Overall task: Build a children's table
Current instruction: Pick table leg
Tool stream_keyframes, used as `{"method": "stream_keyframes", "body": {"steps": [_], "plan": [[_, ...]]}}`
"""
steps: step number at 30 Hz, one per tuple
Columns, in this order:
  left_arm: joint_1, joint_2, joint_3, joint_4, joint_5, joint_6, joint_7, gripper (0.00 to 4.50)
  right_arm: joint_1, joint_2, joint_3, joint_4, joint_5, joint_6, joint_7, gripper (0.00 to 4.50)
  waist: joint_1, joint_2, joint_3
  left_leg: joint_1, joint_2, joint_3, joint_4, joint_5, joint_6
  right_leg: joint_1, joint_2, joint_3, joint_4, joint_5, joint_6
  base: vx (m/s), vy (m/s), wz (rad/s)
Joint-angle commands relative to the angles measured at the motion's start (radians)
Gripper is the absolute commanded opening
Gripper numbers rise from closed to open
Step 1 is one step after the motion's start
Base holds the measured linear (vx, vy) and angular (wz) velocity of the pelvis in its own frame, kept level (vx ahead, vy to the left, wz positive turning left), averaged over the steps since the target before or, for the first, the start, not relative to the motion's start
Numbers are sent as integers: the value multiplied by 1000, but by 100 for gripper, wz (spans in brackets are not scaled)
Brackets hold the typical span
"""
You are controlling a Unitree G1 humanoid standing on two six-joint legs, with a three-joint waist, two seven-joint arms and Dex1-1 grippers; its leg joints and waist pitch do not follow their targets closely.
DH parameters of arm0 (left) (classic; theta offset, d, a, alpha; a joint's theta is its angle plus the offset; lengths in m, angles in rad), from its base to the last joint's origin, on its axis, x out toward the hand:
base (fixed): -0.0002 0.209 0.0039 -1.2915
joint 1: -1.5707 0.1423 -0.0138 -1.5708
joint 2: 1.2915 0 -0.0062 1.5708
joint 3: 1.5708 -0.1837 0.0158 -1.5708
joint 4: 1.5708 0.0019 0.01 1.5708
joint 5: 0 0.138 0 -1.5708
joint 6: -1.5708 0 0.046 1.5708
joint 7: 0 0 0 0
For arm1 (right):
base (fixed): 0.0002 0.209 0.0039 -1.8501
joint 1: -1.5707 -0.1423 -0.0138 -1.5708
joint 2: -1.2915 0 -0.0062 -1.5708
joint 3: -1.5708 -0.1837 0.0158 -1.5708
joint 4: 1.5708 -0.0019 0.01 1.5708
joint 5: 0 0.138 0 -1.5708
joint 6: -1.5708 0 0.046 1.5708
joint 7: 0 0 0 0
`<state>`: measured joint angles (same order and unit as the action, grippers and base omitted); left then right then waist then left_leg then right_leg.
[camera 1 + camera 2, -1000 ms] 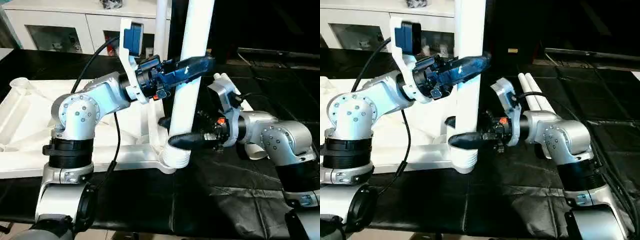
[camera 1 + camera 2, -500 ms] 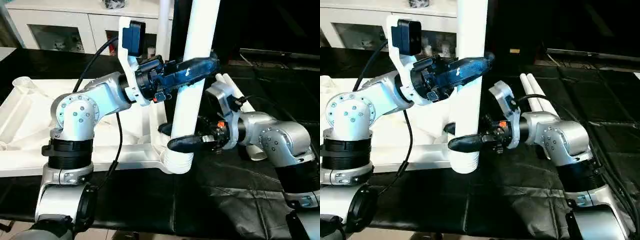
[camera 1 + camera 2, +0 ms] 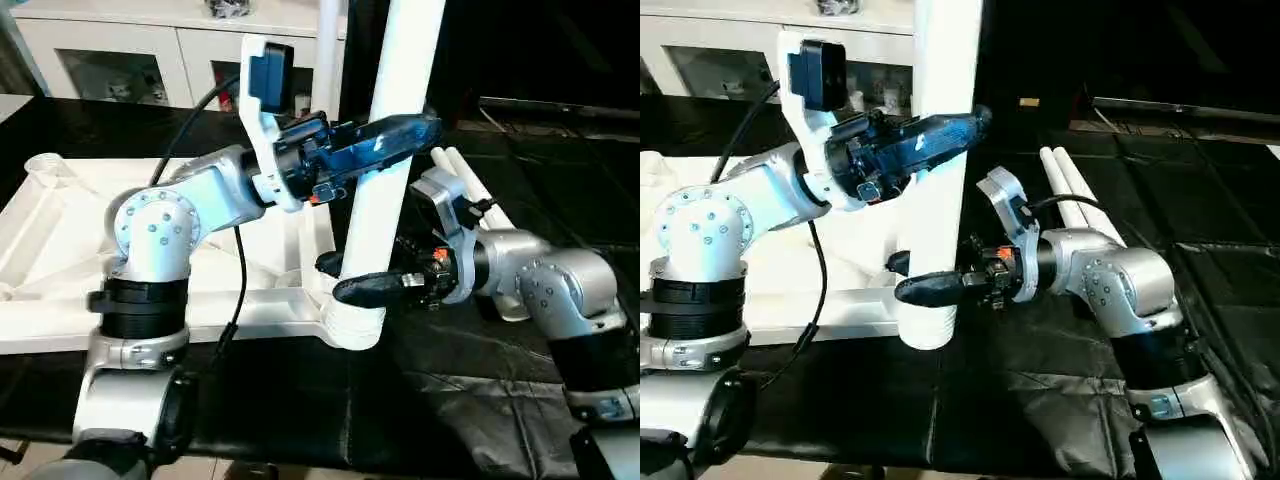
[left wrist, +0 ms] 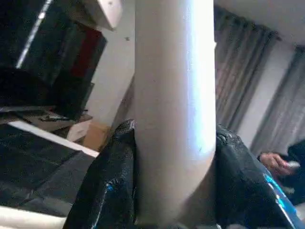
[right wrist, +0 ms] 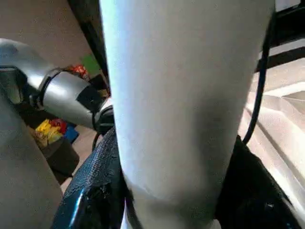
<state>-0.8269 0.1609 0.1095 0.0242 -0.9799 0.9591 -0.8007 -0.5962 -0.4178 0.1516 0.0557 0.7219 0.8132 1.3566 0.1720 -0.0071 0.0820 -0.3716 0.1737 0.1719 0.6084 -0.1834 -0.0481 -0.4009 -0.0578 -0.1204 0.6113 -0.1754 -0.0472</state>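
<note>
Both grippers clamped on one upright table leg.

I had the left gripper (image 3: 395, 135) pinching the leg (image 3: 385, 215) high up and the right gripper (image 3: 350, 280) pinching it low, just above the corner socket (image 3: 352, 325) of the upside-down table top (image 3: 60, 250). Two spare legs (image 3: 1070, 190) lay beyond the right arm.

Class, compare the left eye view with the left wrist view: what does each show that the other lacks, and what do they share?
Left eye view alone: the white table top, the right gripper low on the upright leg, spare legs on the black cloth. Left wrist view alone: grey curtains and a person's hand. Shared: the upright leg with the left gripper clamped around it.
</note>
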Motion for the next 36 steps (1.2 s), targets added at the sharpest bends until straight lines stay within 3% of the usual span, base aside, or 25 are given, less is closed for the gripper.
{"method": "stream_keyframes", "body": {"steps": [1, 5, 11, 17, 22, 25, 26, 27, 28, 29, 31, 33, 36], "plan": [[-29, -14, 2, -16, 1, -8, 44, 251, 5, 16, -5, -4, -4, 6, -47, 196, 4, -3, -97, 5, 60, -25, -55, -76, 34, 68, -102, 68, -81, -280, -81, 0, 0, 0], [-28, -23, 4, -35, 5, -17, 62, 272, 11, 39, -22, -3, 1, 1, -82, 194, 3, -2, -98, 5, 60, -25, -55, -76, 30, 68, -102, 68, -80, -275, -83, 0, 0, 0], [-10, -87, 36, -59, 49, -136, 157, 323, 42, 150, -99, -1, 19, -62, -222, 193, 1, 0, -97, 6, 62, -26, -56, -81, 25, 66, -105, 68, -81, -265, -85, 0, 0, 0], [-13, -169, 101, -68, 17, -208, 274, 326, 53, 241, -141, 7, -11, -105, -392, 193, 0, 3, -97, 5, 63, -27, -58, -88, 12, 67, -107, 69, -80, -253, -90, 0, 0, 0], [-29, -170, 192, -62, 25, -308, 356, 326, 59, 299, -175, 31, -79, -211, -520, 193, -2, 5, -96, 6, 62, -28, -61, -103, 0, 66, -107, 68, -84, -269, -70, 0, 0, 0], [-19, -137, 213, -72, 67, -323, 399, 326, 70, 322, -172, 39, -164, -330, -614, 193, -9, 9, -98, 9, 63, -30, -63, -104, -15, 63, -106, 69, -78, -242, -60, 0, 0, 0], [-14, -124, 210, -72, 89, -325, 414, 326, 73, 335, -176, 42, -180, -376, -625, 193, -11, 9, -97, 9, 62, -28, -63, -107, -16, 62, -106, 70, -78, -241, -59, 0, 0, 0], [-3, -83, 176, -54, 179, -319, 462, 326, 77, 315, -145, 37, -219, -370, -635, 193, -12, 7, -96, 10, 63, -29, -65, -109, -14, 63, -104, 70, -76, -241, -52, 0, 0, 0], [-3, -83, 176, -54, 179, -319, 462, 326, 77, 315, -145, 37, -219, -370, -635, 193, -13, 7, -96, 9, 62, -31, -66, -108, -11, 64, -101, 70, -77, -242, -42, 0, 0, 0], [15, -15, 88, -24, 329, -321, 505, 326, 84, 303, -111, 29, -259, -368, -648, 193, -13, 7, -96, 11, 63, -32, -67, -107, -8, 63, -100, 71, -76, -241, -27, 0, 0, 0], [28, 16, 37, -3, 397, -315, 528, 326, 88, 295, -83, 22, -293, -388, -651, 193, -14, 6, -93, 14, 62, -31, -69, -125, -12, 62, -102, 72, -82, -286, 7, 0, 0, 0], [39, 37, -17, 3, 446, -326, 529, 326, 93, 294, -60, 14, -316, -402, -657, 193, -13, 7, -94, 14, 63, -32, -69, -120, -16, 61, -104, 73, -81, -284, 7, 0, 0, 0], [49, 44, -98, -25, 482, -338, 497, 326, 104, 289, -9, 11, -365, -431, -660, 193, -12, 7, -94, 13, 67, -30, -67, -115, -12, 57, -106, 75, -76, -245, -40, 0, 0, 0]]}}
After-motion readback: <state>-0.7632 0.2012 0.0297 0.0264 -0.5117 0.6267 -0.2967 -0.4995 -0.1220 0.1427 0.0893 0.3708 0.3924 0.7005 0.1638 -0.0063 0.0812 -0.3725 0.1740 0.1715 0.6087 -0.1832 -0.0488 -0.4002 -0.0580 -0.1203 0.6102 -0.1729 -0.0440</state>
